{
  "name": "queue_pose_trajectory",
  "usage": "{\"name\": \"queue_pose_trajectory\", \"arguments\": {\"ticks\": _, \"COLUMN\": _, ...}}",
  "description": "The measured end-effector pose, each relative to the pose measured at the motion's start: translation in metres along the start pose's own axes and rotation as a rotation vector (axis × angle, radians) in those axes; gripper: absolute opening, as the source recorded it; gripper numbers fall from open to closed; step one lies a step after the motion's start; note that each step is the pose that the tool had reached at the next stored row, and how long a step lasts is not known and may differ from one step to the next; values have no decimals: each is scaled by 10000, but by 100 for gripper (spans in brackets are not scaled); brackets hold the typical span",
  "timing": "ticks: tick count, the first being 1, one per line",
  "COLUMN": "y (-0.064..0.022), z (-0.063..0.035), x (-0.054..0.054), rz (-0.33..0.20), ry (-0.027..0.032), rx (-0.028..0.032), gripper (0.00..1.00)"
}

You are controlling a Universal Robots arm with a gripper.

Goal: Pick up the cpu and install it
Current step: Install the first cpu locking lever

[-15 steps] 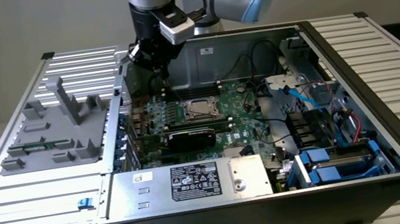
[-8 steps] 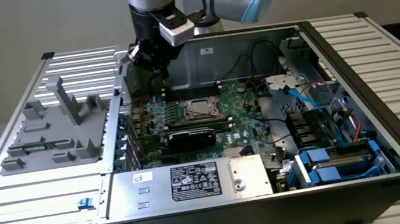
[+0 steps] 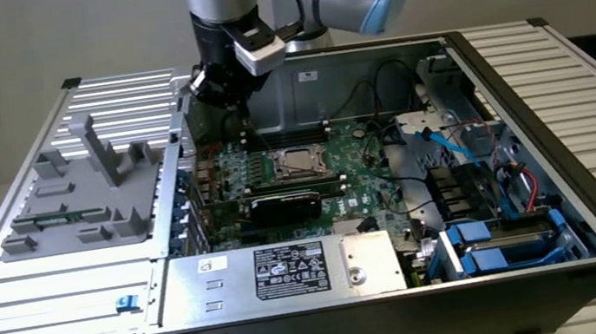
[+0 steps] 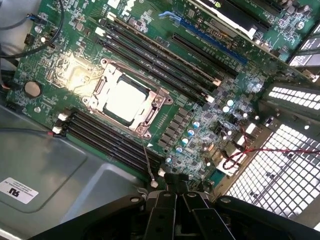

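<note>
The cpu, a shiny silver square, lies flat inside the metal socket frame on the green motherboard, between banks of black memory slots. In the exterior view the cpu sits mid-board inside the open computer case. My gripper hangs above the case's back corner on the exterior view's left, higher than the socket and off to its side. In the wrist view the gripper is shut, its black fingers pressed together with nothing between them.
A grey holder with upright posts stands on the slatted table at the exterior view's left. Inside the case are a black card, a silver power supply, blue drive bays and loose cables.
</note>
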State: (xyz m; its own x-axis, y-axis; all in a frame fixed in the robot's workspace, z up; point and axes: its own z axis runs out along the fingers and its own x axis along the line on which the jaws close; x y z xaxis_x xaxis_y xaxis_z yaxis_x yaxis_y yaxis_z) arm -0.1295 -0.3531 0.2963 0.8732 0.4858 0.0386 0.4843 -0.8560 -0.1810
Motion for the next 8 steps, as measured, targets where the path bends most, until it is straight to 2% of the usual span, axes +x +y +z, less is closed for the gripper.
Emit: {"name": "queue_pose_trajectory", "arguments": {"ticks": 8, "y": 25, "z": 133, "x": -7, "rz": 361, "ry": 101, "rx": 48, "gripper": 11}}
